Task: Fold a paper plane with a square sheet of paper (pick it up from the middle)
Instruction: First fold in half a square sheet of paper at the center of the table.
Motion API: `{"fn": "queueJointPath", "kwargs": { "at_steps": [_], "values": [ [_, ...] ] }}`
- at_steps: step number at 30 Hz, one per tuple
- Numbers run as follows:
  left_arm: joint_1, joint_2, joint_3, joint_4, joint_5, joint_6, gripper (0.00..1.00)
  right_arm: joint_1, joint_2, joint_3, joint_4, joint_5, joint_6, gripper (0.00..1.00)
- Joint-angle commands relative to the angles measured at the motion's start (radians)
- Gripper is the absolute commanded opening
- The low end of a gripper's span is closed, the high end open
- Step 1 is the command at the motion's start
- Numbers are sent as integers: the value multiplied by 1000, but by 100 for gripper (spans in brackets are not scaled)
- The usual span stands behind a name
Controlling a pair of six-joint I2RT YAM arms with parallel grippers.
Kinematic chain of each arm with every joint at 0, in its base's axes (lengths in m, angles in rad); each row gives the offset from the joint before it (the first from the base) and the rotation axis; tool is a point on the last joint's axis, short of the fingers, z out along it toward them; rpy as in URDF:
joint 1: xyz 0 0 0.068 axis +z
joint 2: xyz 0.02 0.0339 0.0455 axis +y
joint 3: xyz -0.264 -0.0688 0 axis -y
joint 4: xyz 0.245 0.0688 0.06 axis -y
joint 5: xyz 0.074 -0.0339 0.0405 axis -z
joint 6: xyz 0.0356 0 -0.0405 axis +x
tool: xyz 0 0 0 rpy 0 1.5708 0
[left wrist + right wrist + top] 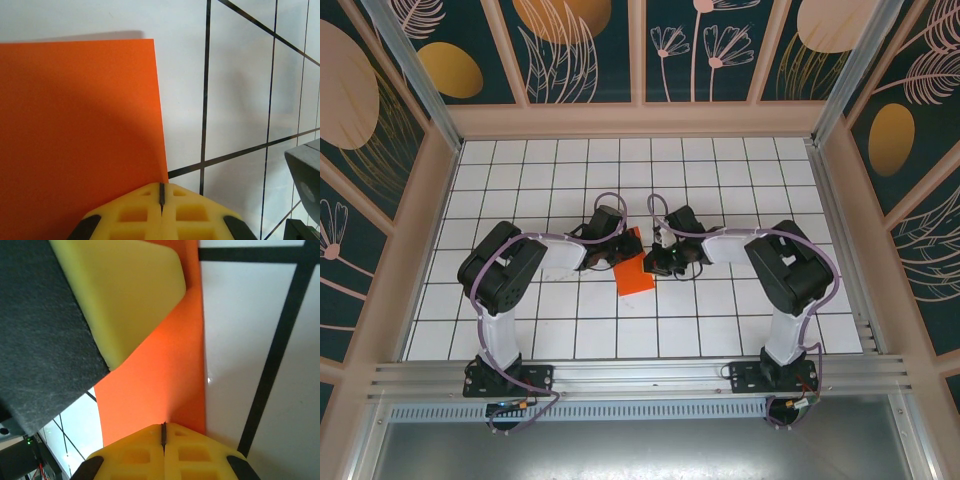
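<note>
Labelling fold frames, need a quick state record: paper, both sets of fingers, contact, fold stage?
paper: orange, middle of the tiled table, between the two arms
left fingers: shut, tips at one edge of the paper
right fingers: shut, tips over the paper
contact: paper shows face-on in both wrist views, but likely pinched rather than pressed; touch not certain
fold stage: no plane shape yet; top view hints that part is raised or folded, unclear which

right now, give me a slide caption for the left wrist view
Shut left hand meets an edge of the square sheet of paper against the white gridded table.
</note>
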Motion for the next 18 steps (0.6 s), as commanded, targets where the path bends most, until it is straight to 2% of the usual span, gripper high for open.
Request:
{"fn": "queueJointPath", "kwargs": {
  "at_steps": [1,9,16,18],
  "values": [
    [4,45,-43,-108,-70,7,0,12,-17,-53,-26,-8,-11,0],
    [5,44,-31,-115,-67,27,0,20,-146,-186,-88,7,-7,0],
    [4,2,10,-64,12,94,0,16,-179,-98,-66,51,1,0],
    [4,-21,25,-45,41,115,4,14,-150,-66,-39,58,14,0]
  ]
}}
